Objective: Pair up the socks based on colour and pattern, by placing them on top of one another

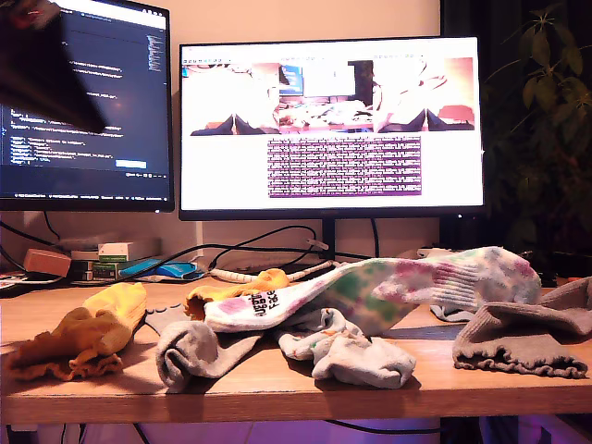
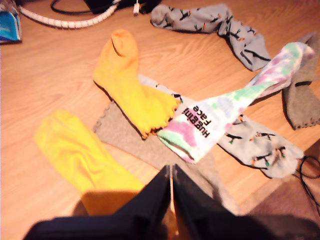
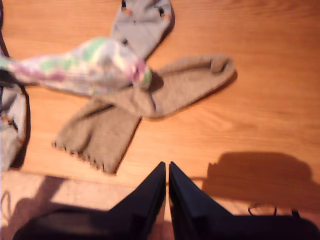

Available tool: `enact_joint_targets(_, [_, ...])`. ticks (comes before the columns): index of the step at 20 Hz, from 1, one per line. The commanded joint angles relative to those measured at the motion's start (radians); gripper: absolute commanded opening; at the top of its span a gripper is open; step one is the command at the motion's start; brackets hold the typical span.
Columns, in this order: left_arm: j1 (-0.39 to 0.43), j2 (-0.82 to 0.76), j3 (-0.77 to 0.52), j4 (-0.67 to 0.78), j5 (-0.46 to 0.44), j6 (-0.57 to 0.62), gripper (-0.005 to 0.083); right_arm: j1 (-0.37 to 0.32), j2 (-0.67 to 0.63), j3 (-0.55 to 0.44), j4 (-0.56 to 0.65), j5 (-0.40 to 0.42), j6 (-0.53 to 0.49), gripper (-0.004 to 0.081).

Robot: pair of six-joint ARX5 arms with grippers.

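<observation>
Several socks lie tangled on the wooden desk [image 1: 277, 393]. One mustard-yellow sock [image 1: 88, 333] [image 2: 75, 150] lies at the exterior view's left, another [image 1: 236, 287] [image 2: 132, 90] near the middle. A tie-dye sock [image 1: 370, 287] [image 2: 220, 115] [image 3: 85, 65] drapes across a printed grey-blue sock [image 1: 356, 351] [image 2: 260, 145] and a plain grey one [image 1: 190, 356] [image 2: 125, 140]. Another grey frilly sock [image 1: 523, 342] [image 3: 185, 85] lies at the exterior view's right. My first gripper [image 2: 171, 172] hovers shut and empty above the yellow socks. My second gripper [image 3: 166, 167] hovers shut and empty near the grey sock.
Two monitors [image 1: 333, 129] stand at the back with cables [image 1: 259, 250] and boxes [image 1: 111, 259] beneath them. A white coiled cable [image 2: 65, 22] and another printed sock [image 2: 210, 22] lie far back. A dark arm part [image 1: 51, 65] hangs at the exterior view's upper left. A plant [image 1: 546, 111] stands at its right.
</observation>
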Motion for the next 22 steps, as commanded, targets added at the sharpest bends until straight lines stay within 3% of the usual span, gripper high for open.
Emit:
enact_joint_targets(1, [-0.003, 0.056, 0.017, 0.004, 0.007, 0.010, -0.0019, 0.005, 0.014, 0.012, 0.020, -0.019, -0.002, -0.0012])
enact_joint_targets(5, [-0.003, 0.199, 0.117, -0.003, 0.007, 0.008, -0.0018, 0.005, 0.044, 0.012, 0.034, -0.090, -0.002, -0.0012])
enact_joint_targets(10, [-0.002, 0.404, 0.293, -0.060, 0.007, -0.049, 0.0014, 0.005, 0.058, 0.012, 0.057, -0.106, -0.002, -0.0012])
enact_joint_targets(12, [-0.002, 0.477, 0.348, -0.066, 0.006, -0.071, 0.0102, 0.005, 0.058, 0.012, 0.075, -0.106, -0.002, -0.0012])
enact_joint_targets(16, [-0.002, 0.620, 0.466, -0.116, -0.001, -0.100, 0.0189, 0.005, 0.061, 0.012, 0.090, -0.106, -0.002, -0.0012])
enact_joint_targets(20, [-0.001, 0.747, 0.563, -0.164, -0.050, -0.108, 0.0462, 0.005, 0.062, 0.012, 0.090, -0.106, -0.002, -0.0012])
enact_joint_targets(22, [0.013, 0.805, 0.607, -0.195, -0.072, -0.108, 0.0526, 0.005, 0.062, 0.012, 0.090, -0.106, -0.002, -0.0012])
